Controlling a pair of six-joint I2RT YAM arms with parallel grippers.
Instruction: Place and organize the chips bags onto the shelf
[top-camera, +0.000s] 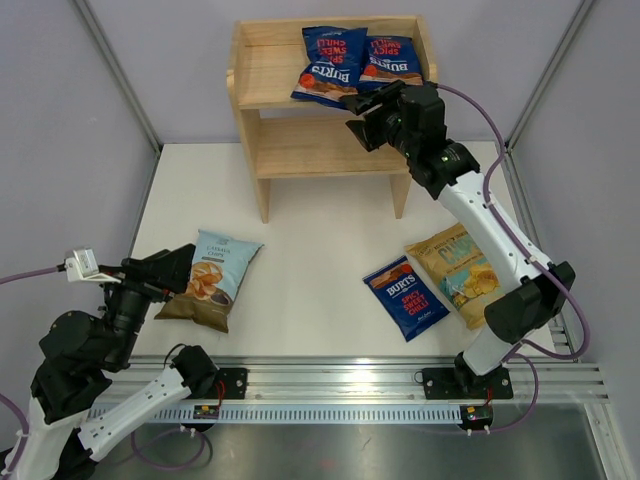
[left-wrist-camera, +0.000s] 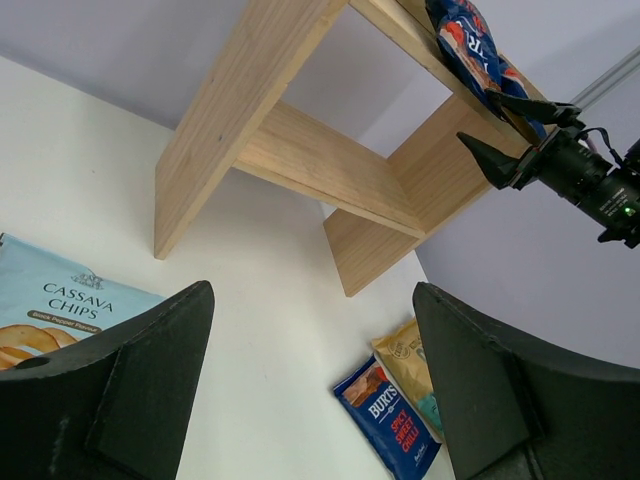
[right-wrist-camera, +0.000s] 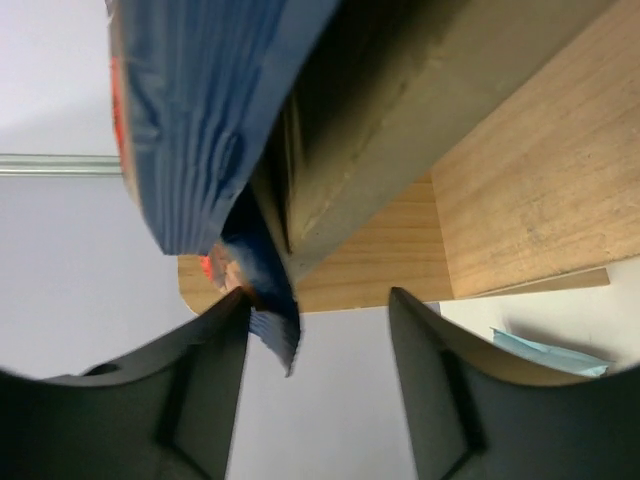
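Observation:
The wooden shelf (top-camera: 300, 140) stands at the back. Two dark blue bags (top-camera: 333, 62) (top-camera: 392, 58) lie on its top tier, overhanging the front edge. My right gripper (top-camera: 357, 118) is open at that edge; in the right wrist view (right-wrist-camera: 320, 300) a hanging blue bag corner (right-wrist-camera: 265, 300) touches one finger, with nothing held. A third dark blue bag (top-camera: 407, 297) and the tan-yellow bag (top-camera: 458, 270) lie on the table at the right. The pale blue bag (top-camera: 212, 277) lies at the left. My left gripper (top-camera: 188, 270) is open and empty high above the table.
The shelf's lower tier (top-camera: 320, 150) holds nothing. The left wrist view shows the shelf (left-wrist-camera: 320, 170), the pale bag (left-wrist-camera: 60, 310) and the two table bags (left-wrist-camera: 390, 420). Grey walls enclose the white table (top-camera: 300, 250). A metal rail (top-camera: 350, 385) runs along the near edge.

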